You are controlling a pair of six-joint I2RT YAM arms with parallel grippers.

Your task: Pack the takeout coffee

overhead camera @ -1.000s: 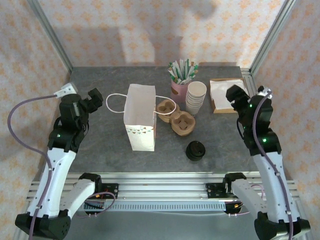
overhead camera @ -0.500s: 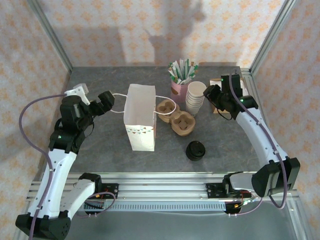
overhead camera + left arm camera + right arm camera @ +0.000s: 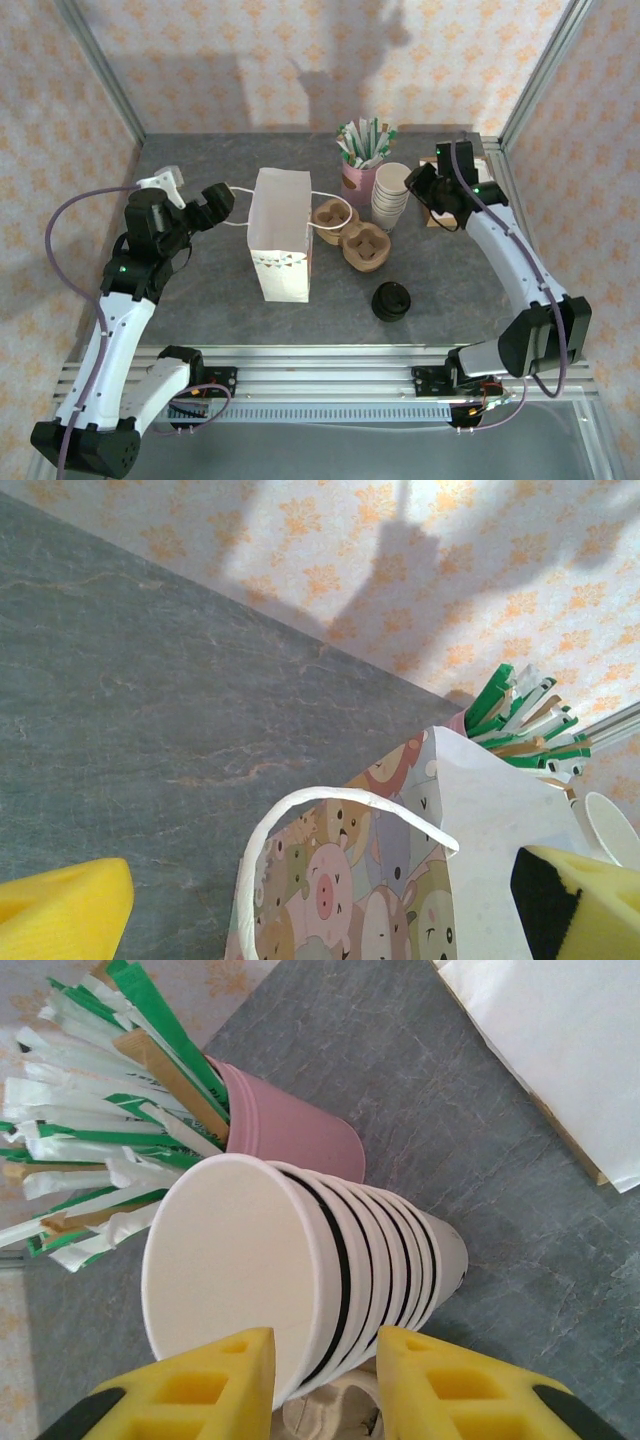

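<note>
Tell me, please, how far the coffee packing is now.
Done: nothing yet; the takeout coffee stands on the table, outside the paper bag. In hand: the open left gripper is by the bag's handle; the right gripper is closing by the rim of the stack of cups, grip unclear. Left: putting the coffee into the bag.

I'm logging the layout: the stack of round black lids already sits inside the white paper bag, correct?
Not inside. The stack of round black lids stands on the grey table, outside the white paper bag and nearer the front edge, as the top external view shows.
</note>
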